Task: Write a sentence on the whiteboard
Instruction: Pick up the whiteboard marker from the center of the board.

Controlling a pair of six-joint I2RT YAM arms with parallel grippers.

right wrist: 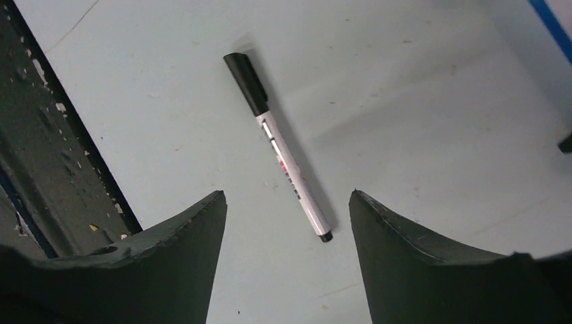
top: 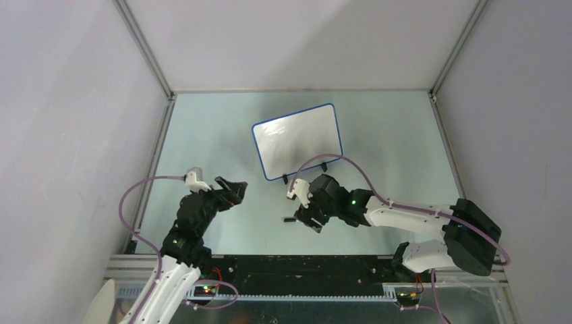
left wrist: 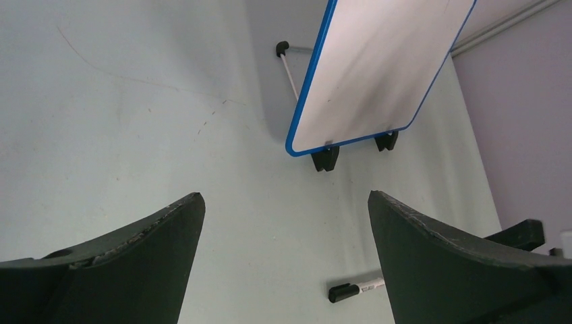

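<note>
- The pale green desk carries everything. Its near edge, at 6 o'clock in the top view, runs along a black rail between the arms' bases.
- The small rectangular glossy whiteboard with a thin blue rounded frame stands tilted back on the far half of the desk, at about 12 o'clock from the bases. Its face reads blank in both the top and left wrist views, so no stroke of the sentence is down and the writing looks not yet begun. Glare and grey reflections mean faint marks cannot be ruled out.
- The right arm reaches in from 4 o'clock. Its jaws stand apart and grip nothing, poised above the slim black-and-white marker pen. They are a little above the desk.
- The left arm sits at 7 o'clock of the board, its jaws wide apart and empty, aimed toward the board.
- The pen lies flat on the desk at 6 o'clock of the board, apparently capped. Picking it up, uncapping it and writing every word all remain to be done. In the top view the right wrist hides nearly all of it.
- Two small black clip feet hold the board's lower edge. What the thin white rod behind the board does is unclear.
</note>
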